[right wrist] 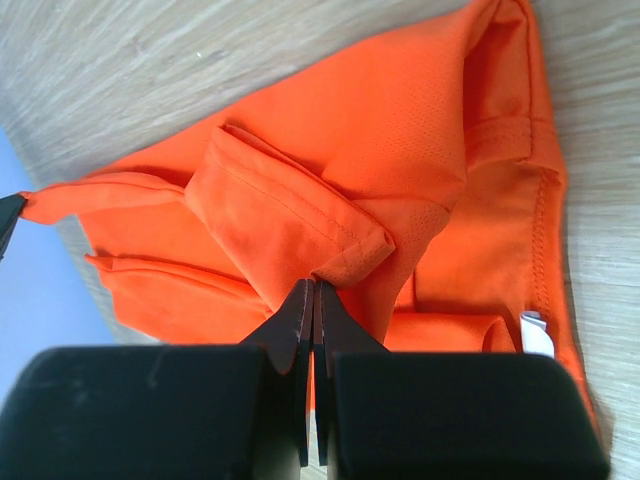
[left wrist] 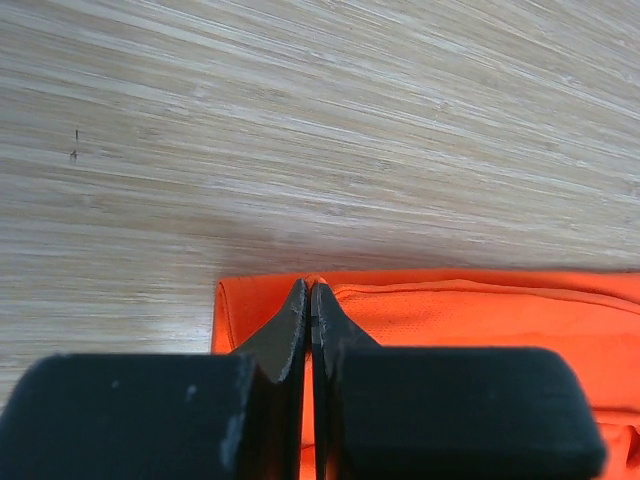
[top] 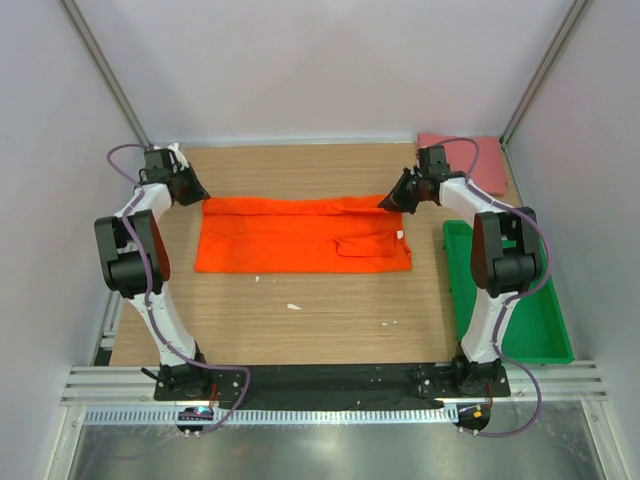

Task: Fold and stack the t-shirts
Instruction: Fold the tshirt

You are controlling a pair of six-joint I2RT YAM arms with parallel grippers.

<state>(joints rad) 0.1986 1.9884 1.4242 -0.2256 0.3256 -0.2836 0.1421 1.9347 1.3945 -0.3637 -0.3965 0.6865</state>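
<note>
**Item:** orange t-shirt, a long folded band across the far half of the surface, one sleeve flap lying on top near its right end.

**Left end effector**: jaws pressed together, pinching the band's far-left corner.

**Right end effector**: likewise pinching cloth at the far-right corner.

**Pink-red t-shirt**: far right corner of the surface, untouched.

**Handling note:** I'd lift both corners level, hold the far hem taut between them, and bring it toward the near edge so the hems meet squarely.

Plain white walls close in the wood-grain tabletop behind and at both sides, grey metal posts rise at its far corners and an aluminium rail lines its near edge.
</note>
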